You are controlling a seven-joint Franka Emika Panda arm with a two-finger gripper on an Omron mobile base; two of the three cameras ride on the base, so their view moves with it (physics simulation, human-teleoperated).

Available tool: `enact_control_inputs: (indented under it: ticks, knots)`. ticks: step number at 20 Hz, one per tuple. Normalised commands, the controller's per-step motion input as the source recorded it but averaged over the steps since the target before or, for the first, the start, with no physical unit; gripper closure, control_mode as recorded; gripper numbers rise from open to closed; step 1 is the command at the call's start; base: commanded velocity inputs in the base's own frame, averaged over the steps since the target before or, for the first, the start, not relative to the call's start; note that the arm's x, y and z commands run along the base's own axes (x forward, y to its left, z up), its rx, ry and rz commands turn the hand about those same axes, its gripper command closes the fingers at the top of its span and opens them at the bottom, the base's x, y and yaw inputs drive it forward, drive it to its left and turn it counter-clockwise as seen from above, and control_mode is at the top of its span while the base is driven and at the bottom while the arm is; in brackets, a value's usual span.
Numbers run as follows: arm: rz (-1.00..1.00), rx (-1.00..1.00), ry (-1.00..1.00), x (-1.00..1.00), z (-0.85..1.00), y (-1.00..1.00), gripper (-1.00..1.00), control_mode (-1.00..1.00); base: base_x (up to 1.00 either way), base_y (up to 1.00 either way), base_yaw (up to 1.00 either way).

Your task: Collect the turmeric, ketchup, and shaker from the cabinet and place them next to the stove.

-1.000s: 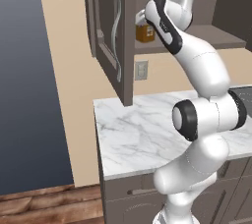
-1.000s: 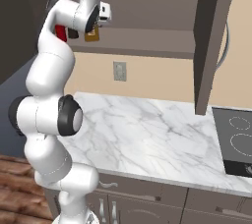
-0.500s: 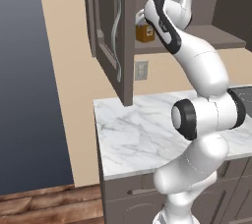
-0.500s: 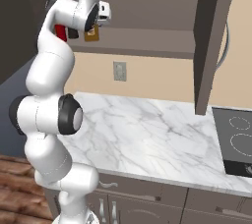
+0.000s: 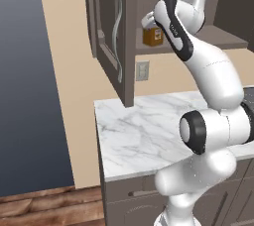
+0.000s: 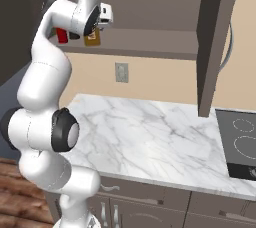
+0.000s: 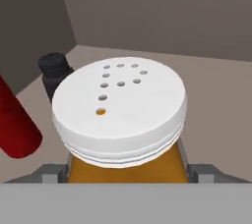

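Straddling the turmeric [image 7: 119, 115] on the cabinet [image 5: 111, 36] shelf, gripper [image 7: 125, 171] jaws clamped on it.

Glossy white arm [image 5: 213, 71], black joints

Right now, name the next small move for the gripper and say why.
Probably carry the turmeric out of the cabinet. In the hand view the gripper is closed, a finger on either side of the jar, whose white lid sits just ahead. The jar stands on the cabinet shelf, with the ketchup clear to one side.
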Motion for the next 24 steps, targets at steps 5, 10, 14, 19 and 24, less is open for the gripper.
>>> enact_control_inputs:
  ticks: [5,10,14,19,24]
  knots:
    - [-0.02,0.03,-0.03,-0.97,-0.02,-0.44,1.00,-1.00,0.00,0.00,0.00]
    - [0.00,0.04,-0.02,-0.95,-0.02,-0.74,1.00,-1.00,0.00,0.00,0.00]
    - [0.00,0.01,0.00,-0.94,-0.35,-0.85,1.00,-1.00,0.00,0.00,0.00]
    - [0.00,-0.03,0.00,-0.72,-0.77,-0.67,1.00,-1.00,0.00,0.00,0.00]
    - [0.00,-0.07,0.00,-0.36,-0.89,-0.60,1.00,-1.00,0.00,0.00,0.00]
